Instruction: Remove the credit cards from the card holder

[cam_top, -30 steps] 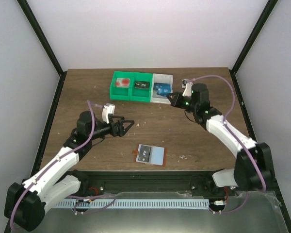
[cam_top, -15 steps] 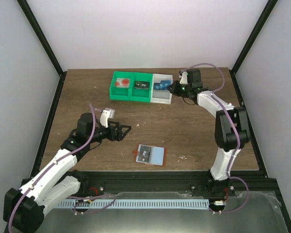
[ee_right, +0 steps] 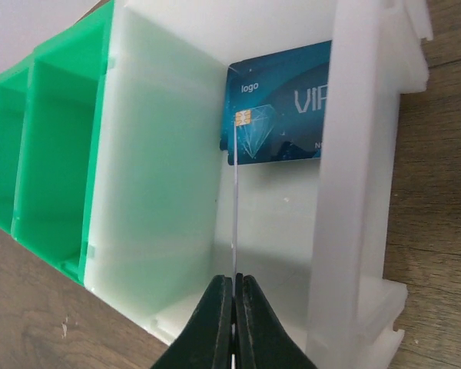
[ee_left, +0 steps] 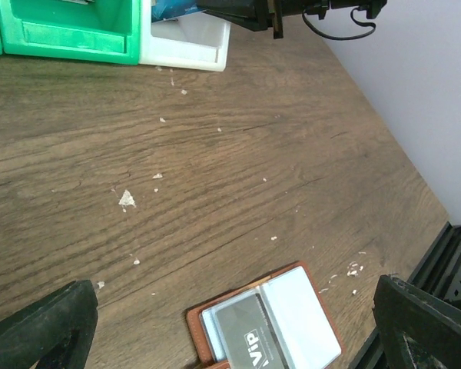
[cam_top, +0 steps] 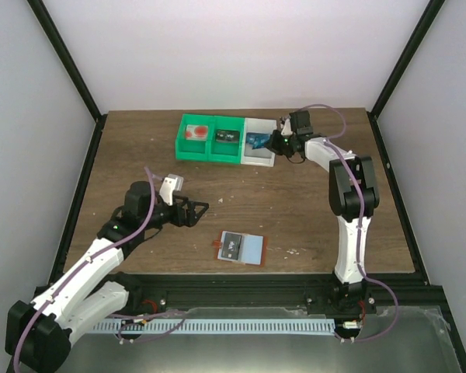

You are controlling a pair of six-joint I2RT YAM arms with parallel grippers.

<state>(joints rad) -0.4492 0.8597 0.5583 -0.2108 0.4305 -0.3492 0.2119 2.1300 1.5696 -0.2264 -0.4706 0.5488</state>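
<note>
The card holder (cam_top: 241,249) lies open on the table, orange-brown rim, pale panels, with a grey VIP card (ee_left: 250,334) in its left panel. My left gripper (cam_top: 199,208) hovers wide open to the holder's upper left; in the left wrist view the holder (ee_left: 307,315) sits between and below the fingers (ee_left: 50,327). My right gripper (ee_right: 235,286) is shut on a thin card (ee_right: 235,215), seen edge-on, held inside the white bin (ee_right: 161,154). A blue credit card (ee_right: 280,115) leans at that bin's far end.
A row of bins, two green (cam_top: 210,140) and one white (cam_top: 258,154), stands at the back of the table. The green ones hold small items. Pale crumbs (ee_left: 127,200) dot the wood. A black rail (cam_top: 241,291) runs along the near edge.
The right arm has stretched further back and left, bringing its held card over and into the white bin. The left gripper has slid slightly nearer the table's front and stayed open.
</note>
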